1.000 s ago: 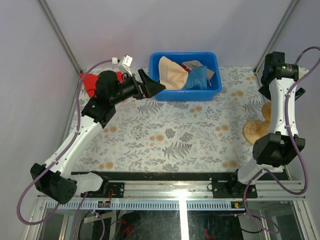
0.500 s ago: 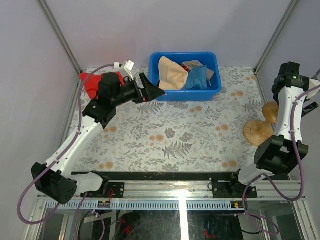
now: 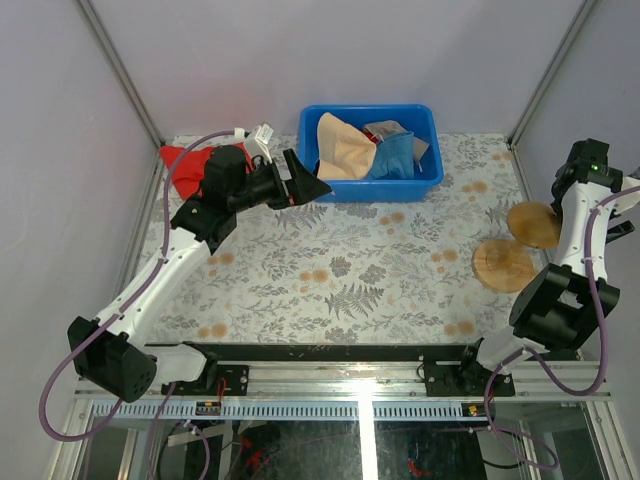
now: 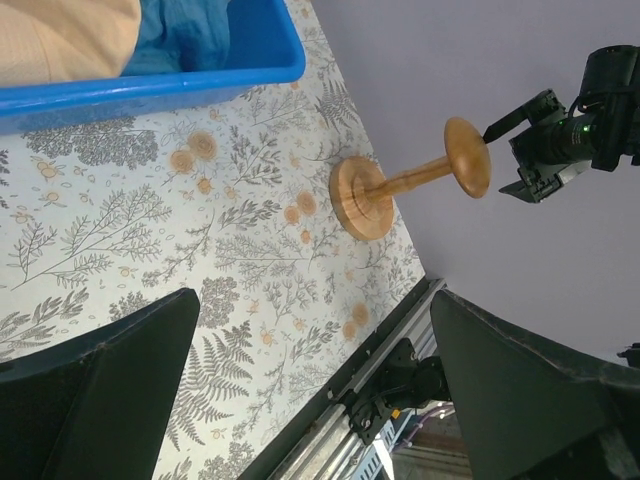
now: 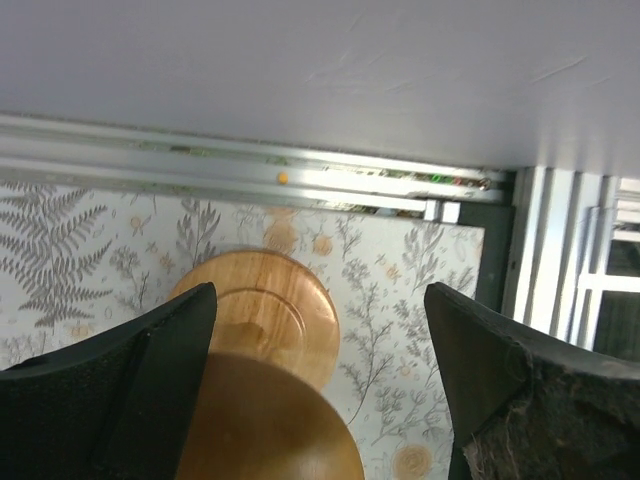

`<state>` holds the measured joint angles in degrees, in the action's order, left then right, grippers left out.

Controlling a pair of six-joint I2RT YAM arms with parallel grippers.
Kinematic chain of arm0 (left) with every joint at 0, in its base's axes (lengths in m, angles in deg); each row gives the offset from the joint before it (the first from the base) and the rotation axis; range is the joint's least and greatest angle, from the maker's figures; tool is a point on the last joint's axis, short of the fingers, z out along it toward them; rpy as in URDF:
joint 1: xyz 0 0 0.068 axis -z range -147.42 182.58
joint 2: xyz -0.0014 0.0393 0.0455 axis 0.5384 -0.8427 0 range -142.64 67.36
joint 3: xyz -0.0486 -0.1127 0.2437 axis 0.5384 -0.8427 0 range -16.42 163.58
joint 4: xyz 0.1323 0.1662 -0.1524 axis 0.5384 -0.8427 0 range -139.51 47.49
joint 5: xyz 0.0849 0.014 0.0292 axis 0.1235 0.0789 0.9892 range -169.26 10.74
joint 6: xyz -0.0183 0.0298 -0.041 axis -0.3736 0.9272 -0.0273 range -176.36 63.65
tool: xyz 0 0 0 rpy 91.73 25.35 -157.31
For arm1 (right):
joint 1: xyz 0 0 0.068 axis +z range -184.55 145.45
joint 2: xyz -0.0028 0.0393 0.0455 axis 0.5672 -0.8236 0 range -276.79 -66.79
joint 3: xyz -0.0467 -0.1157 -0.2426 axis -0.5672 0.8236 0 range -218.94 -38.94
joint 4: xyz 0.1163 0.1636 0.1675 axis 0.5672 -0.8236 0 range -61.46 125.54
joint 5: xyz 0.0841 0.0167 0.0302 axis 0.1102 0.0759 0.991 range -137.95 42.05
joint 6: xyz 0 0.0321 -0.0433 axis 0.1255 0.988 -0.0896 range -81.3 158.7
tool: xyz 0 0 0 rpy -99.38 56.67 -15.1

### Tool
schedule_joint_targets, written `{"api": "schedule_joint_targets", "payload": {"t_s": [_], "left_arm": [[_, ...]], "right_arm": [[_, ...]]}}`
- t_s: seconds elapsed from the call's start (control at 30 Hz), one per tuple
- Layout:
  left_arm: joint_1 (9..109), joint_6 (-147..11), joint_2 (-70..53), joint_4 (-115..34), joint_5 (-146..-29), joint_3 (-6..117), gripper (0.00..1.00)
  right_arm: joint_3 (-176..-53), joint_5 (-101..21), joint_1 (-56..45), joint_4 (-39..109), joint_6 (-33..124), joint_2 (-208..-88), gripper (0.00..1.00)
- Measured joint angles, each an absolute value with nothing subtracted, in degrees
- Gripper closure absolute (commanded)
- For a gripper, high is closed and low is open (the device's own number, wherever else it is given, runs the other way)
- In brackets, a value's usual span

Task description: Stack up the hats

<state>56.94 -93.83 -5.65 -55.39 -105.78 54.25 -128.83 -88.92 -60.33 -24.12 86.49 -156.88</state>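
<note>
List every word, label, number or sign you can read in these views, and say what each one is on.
No text can be read in any view.
On the blue bin: no writing shows.
On the wooden stand: no writing shows.
On the white tag by the left arm's cable: too small to read, if it bears anything.

White arms, black joints, purple cables

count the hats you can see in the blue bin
3 in the blue bin: a peach hat on the left, a blue hat on the right, and a grey-khaki hat behind them by the back wall. Others may lie hidden underneath.
</note>
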Motion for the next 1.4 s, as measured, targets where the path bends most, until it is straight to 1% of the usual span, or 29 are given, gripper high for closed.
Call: {"api": "schedule_joint_targets", "payload": {"t_s": [0.13,0.4,0.53,0.83,1.13,1.27,1.4], "left_arm": [[56.9,-92.8,-5.7,-56.6,-105.8,54.3,0.00],[56.9,-91.4,-6.1,-57.4,-105.6,54.9,0.00],[56.9,-91.1,-6.3,-58.0,-104.9,54.9,0.00],[56.9,-90.6,-6.3,-58.8,-103.4,54.6,0.00],[56.9,-90.5,-6.3,-59.2,-101.5,52.9,0.00],[56.8,-90.5,-6.2,-59.2,-100.8,52.5,0.00],[56.3,-90.4,-6.1,-59.4,-100.3,51.7,0.00]], "right_arm": [[-127.3,-83.8,-60.3,-23.4,87.1,-157.7,0.14],[-125.9,-75.6,-60.3,-21.6,89.0,-158.8,0.19],[-123.4,-70.4,-60.3,-19.5,89.7,-158.8,0.19],[-117.6,-60.6,-59.2,-15.6,89.8,-156.8,0.16],[-112.6,-54.3,-52.7,-12.0,93.5,-154.8,0.16],[-109.7,-51.7,-47.9,-12.3,96.3,-155.1,0.17],[-109.6,-49.8,-43.6,-12.1,99.1,-155.2,0.17]]}}
